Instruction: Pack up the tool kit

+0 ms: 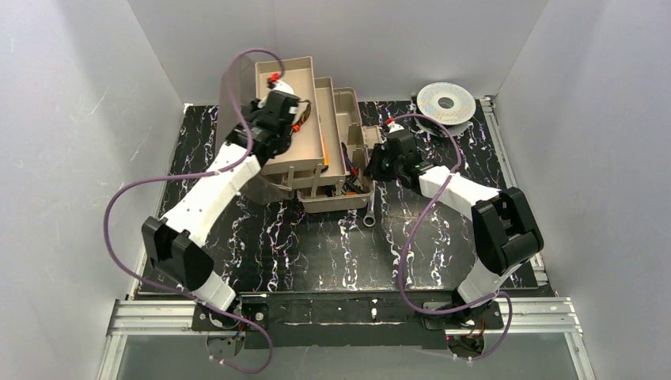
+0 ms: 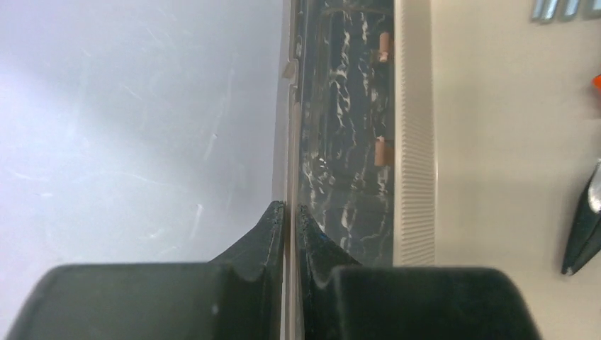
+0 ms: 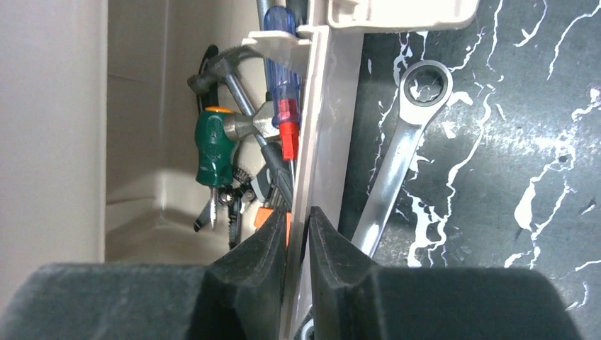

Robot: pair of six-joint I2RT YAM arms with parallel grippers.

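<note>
The right gripper (image 3: 298, 214) pinches the toolbox (image 3: 329, 142) wall. The wrench (image 3: 397, 166) lies just beside it, outside, pointing straight ahead. The left gripper (image 2: 290, 209) pinches a thin toolbox edge, farther off.

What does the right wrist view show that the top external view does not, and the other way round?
Only the right wrist view: a green-handled tool and a blue-and-red screwdriver inside the toolbox, whose wall the right fingers pinch. Only the top view: the silver wire spool and the fold-out trays. Both: the wrench lying on the marbled table beside the toolbox.
</note>
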